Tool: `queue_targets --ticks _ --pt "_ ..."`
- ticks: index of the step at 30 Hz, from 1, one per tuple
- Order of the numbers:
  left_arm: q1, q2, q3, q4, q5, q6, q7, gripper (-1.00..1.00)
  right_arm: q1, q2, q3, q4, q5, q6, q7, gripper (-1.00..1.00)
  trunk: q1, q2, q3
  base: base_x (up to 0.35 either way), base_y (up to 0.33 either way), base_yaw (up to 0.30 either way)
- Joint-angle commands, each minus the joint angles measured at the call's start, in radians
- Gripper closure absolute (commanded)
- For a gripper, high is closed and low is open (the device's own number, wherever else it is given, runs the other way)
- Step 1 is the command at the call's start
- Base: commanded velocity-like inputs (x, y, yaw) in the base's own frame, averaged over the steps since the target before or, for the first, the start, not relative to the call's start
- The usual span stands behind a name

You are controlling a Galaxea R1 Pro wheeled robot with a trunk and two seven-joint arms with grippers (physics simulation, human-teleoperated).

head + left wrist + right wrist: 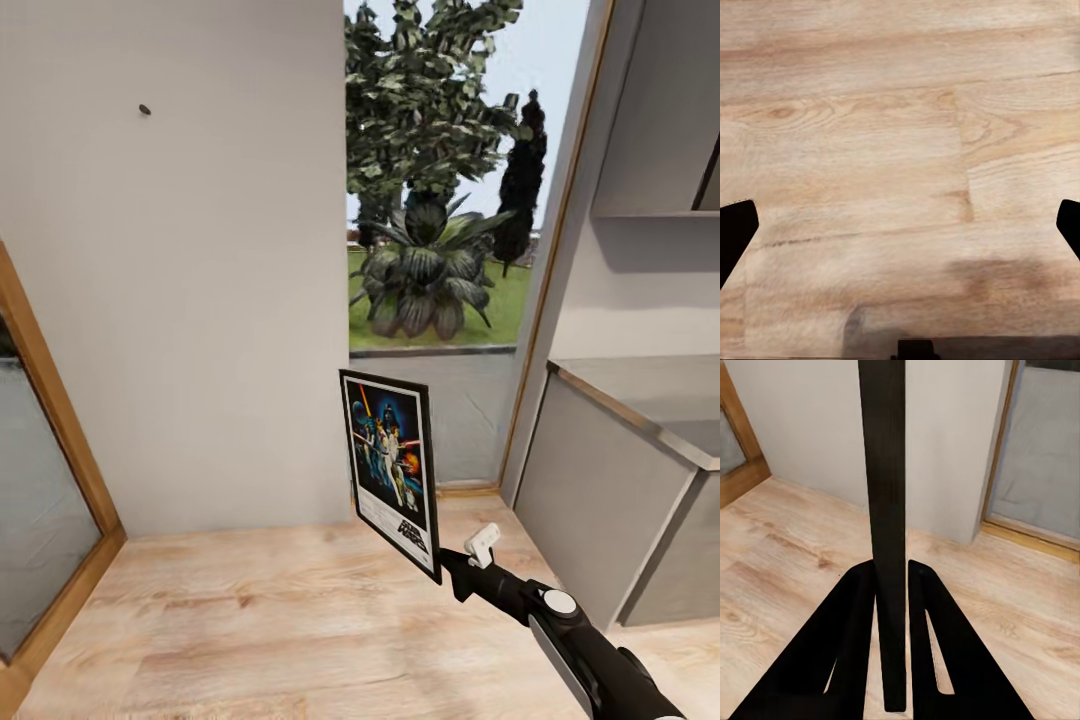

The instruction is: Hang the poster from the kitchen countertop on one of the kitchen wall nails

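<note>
Between the right claw's (446,563) clamped fingers, the poster (392,469) stands upright; left claw (900,225) wide

Grey wall (200,300), wooden floor (270,620) — garden window (440,180).

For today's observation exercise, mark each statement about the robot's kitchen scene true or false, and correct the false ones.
1. The right gripper holds the poster by its lower edge. True.
2. The poster already hangs on the wall nail. False: the nail is bare, high up the wall, well above the poster.
3. The left gripper is shut on something. False: its fingers stand wide apart above the wooden floor.
4. The poster stands roughly upright. True.
5. The poster lies on the kitchen countertop. False: it is held up, left of the countertop.
</note>
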State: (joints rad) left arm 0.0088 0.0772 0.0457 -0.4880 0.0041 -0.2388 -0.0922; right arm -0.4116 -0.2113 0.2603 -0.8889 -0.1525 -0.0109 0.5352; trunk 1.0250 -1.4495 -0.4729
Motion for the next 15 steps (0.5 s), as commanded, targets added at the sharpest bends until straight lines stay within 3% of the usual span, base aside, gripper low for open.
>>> queue_targets --ticks 1,9,15 --pt "0.000 0.000 0.005 -0.001 0.000 -0.001 -0.008 -1.00 -0.001 -0.001 0.003 0.001 -0.012 0.000 0.003 1.00 0.000 -0.001 -0.001 0.000 0.001 0.273" --pt "0.000 0.000 0.005 -0.001 0.000 -0.001 -0.008 -1.00 -0.001 0.000 0.004 0.001 -0.012 0.000 0.003 1.00 0.000 -0.001 -0.001 0.000 0.018 0.278" --pt "0.000 0.000 0.005 -0.001 0.000 -0.001 -0.008 -1.00 -0.001 0.000 0.004 0.001 -0.012 0.000 0.004 1.00 0.000 -0.001 -0.001 0.000 0.182 0.268"
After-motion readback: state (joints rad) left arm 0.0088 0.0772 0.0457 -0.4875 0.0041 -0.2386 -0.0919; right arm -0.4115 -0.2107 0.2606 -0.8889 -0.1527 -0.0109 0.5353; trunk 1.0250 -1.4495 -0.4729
